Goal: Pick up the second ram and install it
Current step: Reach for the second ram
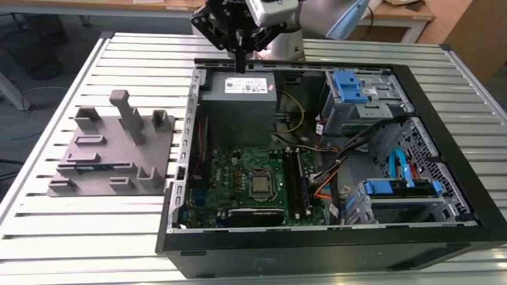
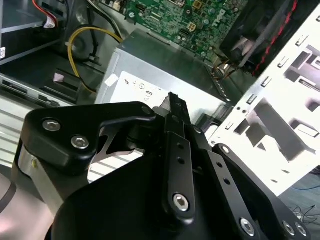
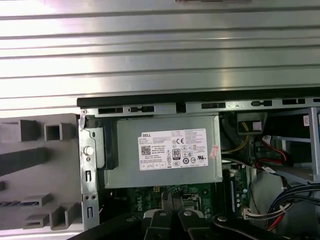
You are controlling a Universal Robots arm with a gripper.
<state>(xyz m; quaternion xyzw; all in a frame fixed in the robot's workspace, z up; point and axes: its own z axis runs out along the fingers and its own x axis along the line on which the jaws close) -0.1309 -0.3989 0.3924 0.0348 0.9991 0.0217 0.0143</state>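
One black open-sided computer case (image 1: 317, 237) lies flat on the ribbed aluminium table (image 1: 79, 237), its near rim closest in the exterior view. Just inside that rim sits the big green motherboard (image 1: 237, 166) with its square silver socket (image 1: 260, 185), and the long black slot rails (image 1: 297, 175) run along the socket's side towards the exterior view's right. Outside the case, at the exterior view's left, a grey plastic fixture tray (image 1: 99, 155) with upright posts rests on the table. The second ram (image 1: 89, 168) appears there as a thin dark blue-green stick lying low in the tray's near half, well apart from the arm. Farther back in the case stands the grey metal power supply box (image 1: 237, 98) with a pale label, also seen in both wrist views (image 2: 150, 75) (image 3: 165, 150). Above its far edge hangs the black gripper (image 1: 240, 62), pointing down; in both wrist views (image 2: 172, 97) (image 3: 172, 197) its fingers are drawn narrow, close together, with nothing seen between them
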